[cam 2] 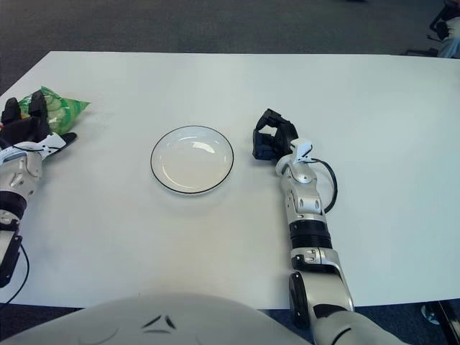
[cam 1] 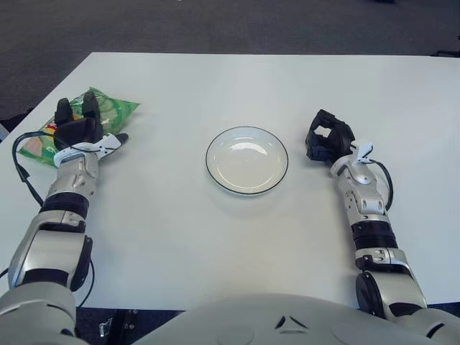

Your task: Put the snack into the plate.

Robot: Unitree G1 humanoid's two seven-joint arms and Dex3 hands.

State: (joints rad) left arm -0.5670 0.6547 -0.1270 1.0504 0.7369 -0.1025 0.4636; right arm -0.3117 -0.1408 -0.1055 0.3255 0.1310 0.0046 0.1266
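The snack is a green bag (cam 1: pixel 109 108) lying flat near the table's left edge, also seen as the green bag (cam 2: pixel 57 104) in the right eye view. My left hand (cam 1: pixel 77 128) lies over its near half, two fingers stretched across the bag and the thumb sticking out to the right, not closed around it. Part of the bag is hidden under the hand. The white plate (cam 1: pixel 246 159) with a dark rim sits in the middle of the table, with nothing in it. My right hand (cam 1: pixel 327 140) shows just right of the plate, fingers curled, holding nothing.
The white table (cam 1: pixel 237 79) runs wide behind and in front of the plate. Its left edge passes close to the bag, and dark carpet (cam 1: pixel 215 25) lies beyond the far edge. A black cable (cam 1: pixel 18 162) loops off my left wrist.
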